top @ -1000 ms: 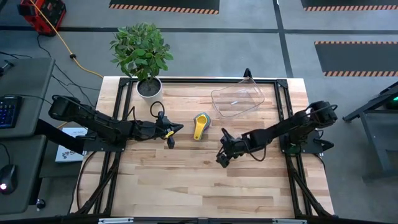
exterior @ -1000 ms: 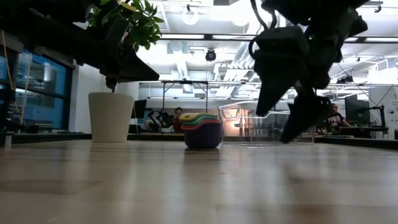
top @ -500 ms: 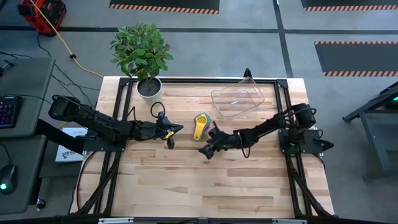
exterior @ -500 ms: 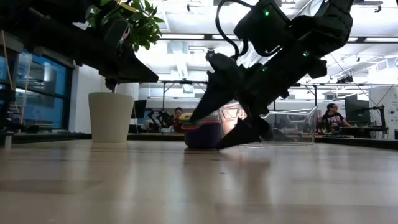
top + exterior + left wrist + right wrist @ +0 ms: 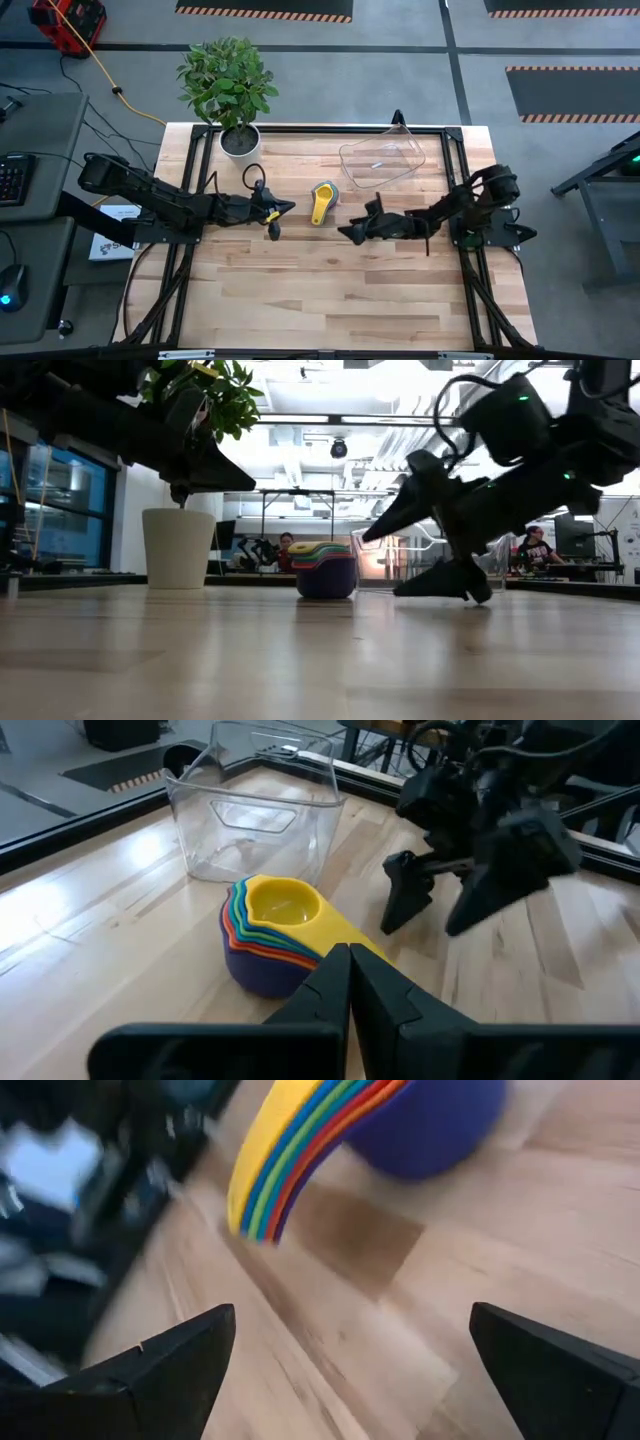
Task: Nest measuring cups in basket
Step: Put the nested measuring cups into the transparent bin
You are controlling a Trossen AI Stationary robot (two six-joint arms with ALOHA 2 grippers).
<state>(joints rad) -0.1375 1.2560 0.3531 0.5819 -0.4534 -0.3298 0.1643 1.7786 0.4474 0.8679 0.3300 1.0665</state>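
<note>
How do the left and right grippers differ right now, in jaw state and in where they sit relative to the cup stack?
The left gripper is shut; the right gripper stands wide open. The left gripper sits on the plant pot's side of the measuring cups; the right gripper sits on the other side, just short of the stack's handles, low over the table. Both are empty, and neither touches the cups.

Two dark, matte, six-joint arms of blocky segments are seen, looped with thin black cables. A yellow marking is carried near the left gripper (image 5: 273, 214); tapered black wedge fingers are shown on the right gripper (image 5: 352, 232).
</note>
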